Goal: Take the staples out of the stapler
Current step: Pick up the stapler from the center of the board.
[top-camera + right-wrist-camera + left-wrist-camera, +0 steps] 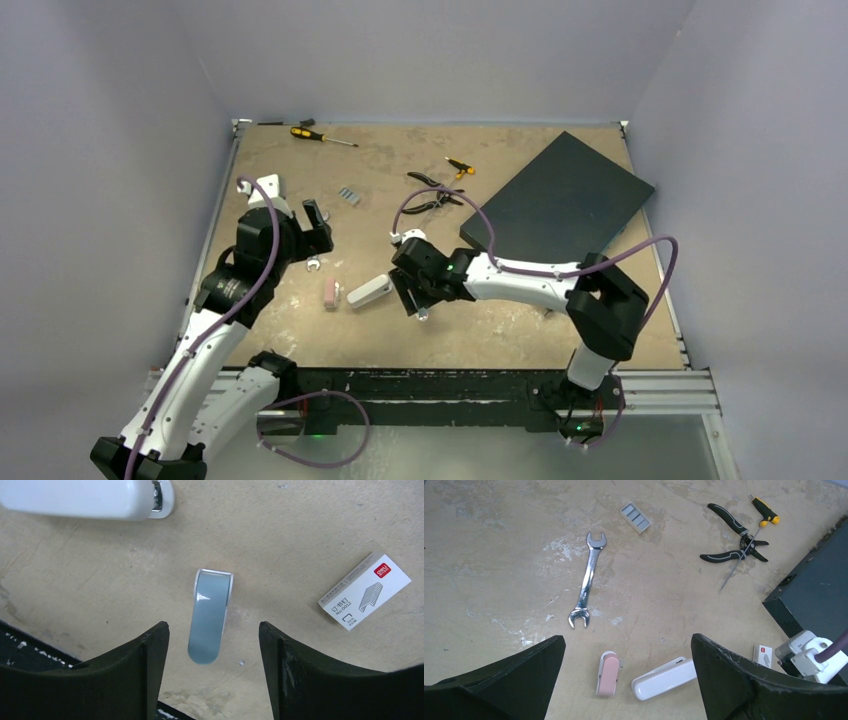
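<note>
My left gripper (627, 645) hangs with its jaws wide apart, holding nothing. A small grey block lies at its twelve o'clock, a wrench (588, 580) at eleven. My right gripper (212, 630) stands parted astride a grey-blue stapler (210, 615), not touching it. A white stapler (90, 500) sits at ten o'clock and a staple box (364, 591) at two.
</note>
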`<state>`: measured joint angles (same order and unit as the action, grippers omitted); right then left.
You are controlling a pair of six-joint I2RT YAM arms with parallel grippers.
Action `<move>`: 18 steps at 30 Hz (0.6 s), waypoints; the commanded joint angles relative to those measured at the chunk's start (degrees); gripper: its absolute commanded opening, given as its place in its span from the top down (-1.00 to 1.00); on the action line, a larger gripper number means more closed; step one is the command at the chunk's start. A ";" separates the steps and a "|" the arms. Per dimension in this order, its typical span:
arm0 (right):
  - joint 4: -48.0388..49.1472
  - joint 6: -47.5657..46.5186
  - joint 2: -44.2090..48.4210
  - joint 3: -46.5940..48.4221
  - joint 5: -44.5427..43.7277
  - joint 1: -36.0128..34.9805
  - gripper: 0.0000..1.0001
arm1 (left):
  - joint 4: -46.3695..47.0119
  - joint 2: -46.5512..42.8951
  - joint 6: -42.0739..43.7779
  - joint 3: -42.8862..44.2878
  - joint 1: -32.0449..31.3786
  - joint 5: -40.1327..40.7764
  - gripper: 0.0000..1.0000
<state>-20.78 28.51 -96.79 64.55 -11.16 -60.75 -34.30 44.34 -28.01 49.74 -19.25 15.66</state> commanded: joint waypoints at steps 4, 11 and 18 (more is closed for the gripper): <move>-4.51 1.85 -3.48 5.31 -2.51 0.09 -0.22 | 0.51 -0.14 -0.20 0.66 0.09 0.69 -0.88; -5.59 1.95 -4.27 5.08 1.06 0.10 -0.15 | 0.47 -0.34 -0.14 0.63 0.08 0.78 -0.86; -6.78 1.53 -4.44 5.32 3.02 0.09 0.01 | 0.20 -0.49 -0.20 0.66 0.10 1.21 -0.85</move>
<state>-25.34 29.61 -101.69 68.14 -10.00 -60.64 -34.50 44.34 -28.01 49.74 -19.25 15.88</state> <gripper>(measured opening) 0.524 0.930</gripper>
